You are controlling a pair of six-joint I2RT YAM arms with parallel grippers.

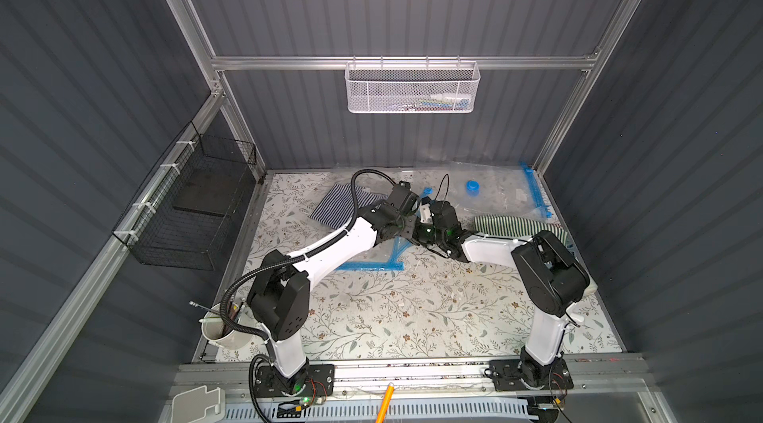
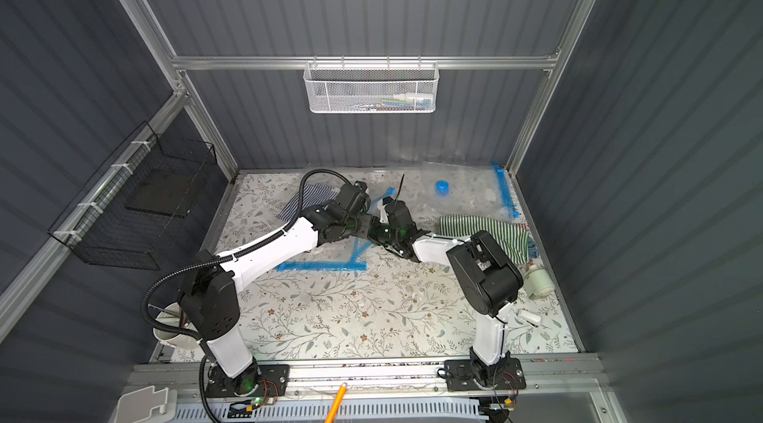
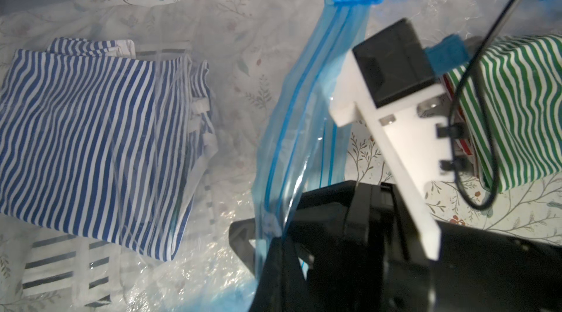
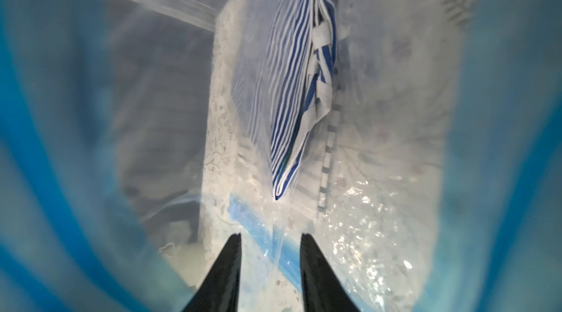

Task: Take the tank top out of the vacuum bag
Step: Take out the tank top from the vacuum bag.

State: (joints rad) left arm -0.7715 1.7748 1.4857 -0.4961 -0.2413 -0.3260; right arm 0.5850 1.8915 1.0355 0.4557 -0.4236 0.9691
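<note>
Tank top (image 3: 91,143): blue-and-white striped, folded, lying flat inside the clear vacuum bag (image 1: 367,266), at the far left part of the surface (image 1: 413,317).

Left tool (image 3: 273,243): clenched on the bag's blue zip strip (image 3: 304,106). The strip runs up out of the closed jaws and stands lifted off the surface.

Right tool (image 4: 270,236): released. Its two black fingers (image 4: 222,268) stand apart with nothing gripped between them, only film lying below. It points into the bag's mouth, and blurred blue edging fills both sides of the right wrist view. The garment lies ahead of the fingertips, deeper in the bag, and neither tool touches it.

Both arms meet over the middle of the far half of the surface, which is covered by a floral-print sheet.

- A green-and-white striped garment (image 1: 516,227) lies outside the bag, just beside the right arm.
- Behind that garment, against the back wall, lies a second clear bag (image 1: 501,194) with a blue valve cap (image 1: 472,187) and a blue edge strip.
- A white cup (image 1: 225,332) holding utensils stands at the near left corner, beside the left arm's base.
- A black wire basket (image 1: 194,202) hangs on the left wall.
- A white mesh basket (image 1: 413,88) hangs on the back rail.
- In a top view, a white bottle (image 2: 539,280) lies at the right edge, near the right arm's elbow.
</note>
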